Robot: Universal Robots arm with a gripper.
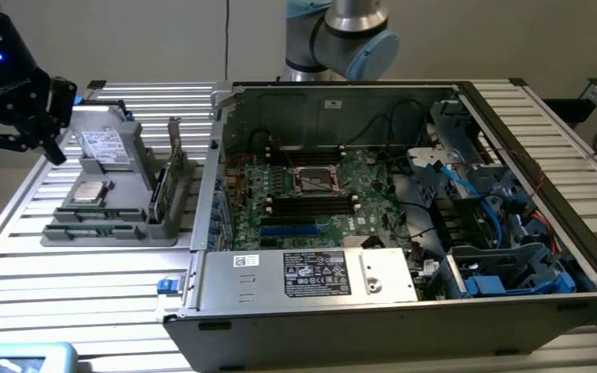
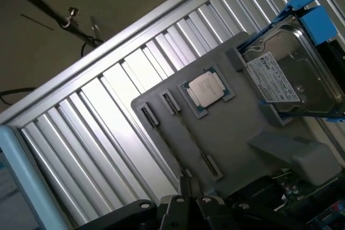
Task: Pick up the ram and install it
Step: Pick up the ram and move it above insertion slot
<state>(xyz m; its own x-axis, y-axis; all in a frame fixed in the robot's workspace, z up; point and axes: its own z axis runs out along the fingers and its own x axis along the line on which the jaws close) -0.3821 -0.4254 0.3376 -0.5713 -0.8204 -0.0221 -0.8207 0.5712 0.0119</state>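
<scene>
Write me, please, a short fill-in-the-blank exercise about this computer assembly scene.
1. The CPU rests on the gray ___, near the hard drive.
2. The hard drive sits in a ___ plastic bracket.
3. The computer case lies with its side open, showing the green ___ inside.
4. The end effector hangs at the exterior view's ___, away from the case.
Missing words: tray; blue; motherboard; left.
</scene>
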